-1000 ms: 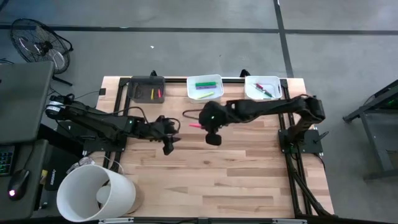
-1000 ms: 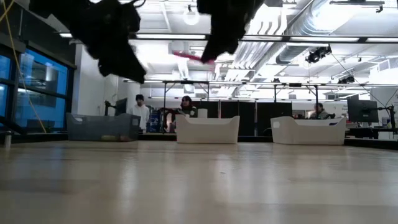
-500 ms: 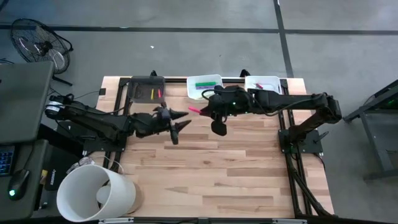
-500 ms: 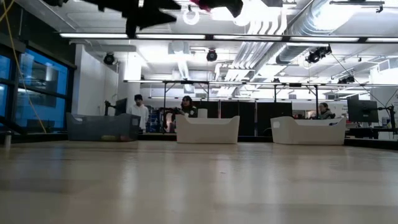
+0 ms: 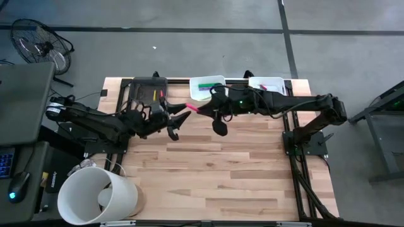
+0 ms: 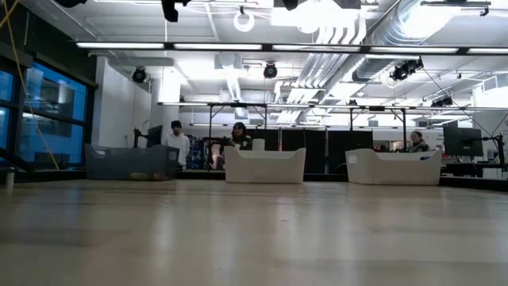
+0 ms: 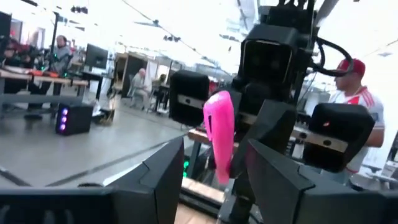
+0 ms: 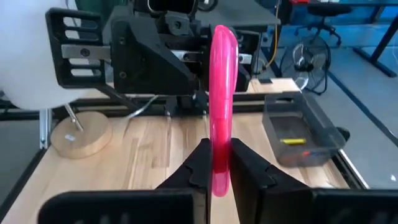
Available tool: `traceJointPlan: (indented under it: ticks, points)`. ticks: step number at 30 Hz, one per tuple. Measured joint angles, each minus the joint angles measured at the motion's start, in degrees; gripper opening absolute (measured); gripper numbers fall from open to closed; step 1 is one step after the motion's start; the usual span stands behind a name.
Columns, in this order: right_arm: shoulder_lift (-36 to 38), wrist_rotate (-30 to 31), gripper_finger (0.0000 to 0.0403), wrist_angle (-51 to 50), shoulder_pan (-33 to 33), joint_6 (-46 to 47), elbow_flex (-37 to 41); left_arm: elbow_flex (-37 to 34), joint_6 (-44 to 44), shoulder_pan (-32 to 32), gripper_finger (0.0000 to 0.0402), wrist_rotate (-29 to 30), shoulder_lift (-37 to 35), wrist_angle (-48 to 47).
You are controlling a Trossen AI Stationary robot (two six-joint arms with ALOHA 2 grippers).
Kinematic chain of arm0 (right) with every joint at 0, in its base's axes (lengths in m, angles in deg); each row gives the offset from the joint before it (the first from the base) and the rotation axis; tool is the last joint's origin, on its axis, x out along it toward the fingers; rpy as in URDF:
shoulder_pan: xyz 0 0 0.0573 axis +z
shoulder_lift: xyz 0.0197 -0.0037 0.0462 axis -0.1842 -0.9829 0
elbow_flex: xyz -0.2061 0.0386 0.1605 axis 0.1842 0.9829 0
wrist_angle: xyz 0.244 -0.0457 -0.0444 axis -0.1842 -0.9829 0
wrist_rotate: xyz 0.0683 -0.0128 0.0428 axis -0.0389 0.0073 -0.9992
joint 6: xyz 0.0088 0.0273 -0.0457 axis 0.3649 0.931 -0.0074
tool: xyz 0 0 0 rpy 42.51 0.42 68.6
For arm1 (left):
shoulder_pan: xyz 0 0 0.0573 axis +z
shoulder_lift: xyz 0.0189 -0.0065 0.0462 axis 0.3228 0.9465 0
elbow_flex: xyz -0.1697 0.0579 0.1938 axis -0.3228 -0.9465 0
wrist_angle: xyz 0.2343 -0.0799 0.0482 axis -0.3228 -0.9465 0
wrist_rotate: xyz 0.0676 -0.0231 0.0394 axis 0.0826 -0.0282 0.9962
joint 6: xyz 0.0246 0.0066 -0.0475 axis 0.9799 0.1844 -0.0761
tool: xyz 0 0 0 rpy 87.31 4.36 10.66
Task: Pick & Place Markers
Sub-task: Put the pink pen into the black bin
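Basically a mid-air handover near the white tray [image 5: 218,81] at the table's [image 5: 252,183] far edge. Right end effector [image 8: 217,167] was clamped shut on the pink marker [image 8: 221,106], gripping near one end; the rest of the stick jutted out toward the left arm, on the dark-tray side of the white tray. Left end effector [image 7: 208,180] was spread open, fingers either side of the marker's free end, not yet touching as far as I could tell. More markers sat in the white tray, and a yellow one in the dark tray [image 8: 305,134] beside it. Handling, my read: marker was light, stiff, smooth plastic, so likely to pivot or slip in a narrow pinch. Best hold for the left side looked like the exposed barrel clear of the right fingers, squeezed across the width, before any release.
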Motion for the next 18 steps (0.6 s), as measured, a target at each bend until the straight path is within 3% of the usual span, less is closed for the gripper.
traceJointPlan:
  ticks: [9, 18]
  points:
    - [-2.9, -3.1, 0.0029, 5.5, 0.0, 0.4, 0.0, 1.7, 1.2, 0.0, 0.0169, -2.3, 0.0, 0.6]
    - [-3.2, -2.6, 0.0033, 9.0, 0.1, 0.4, 0.0, 2.4, 0.8, 0.0, 0.0169, -3.1, 0.0, -1.8]
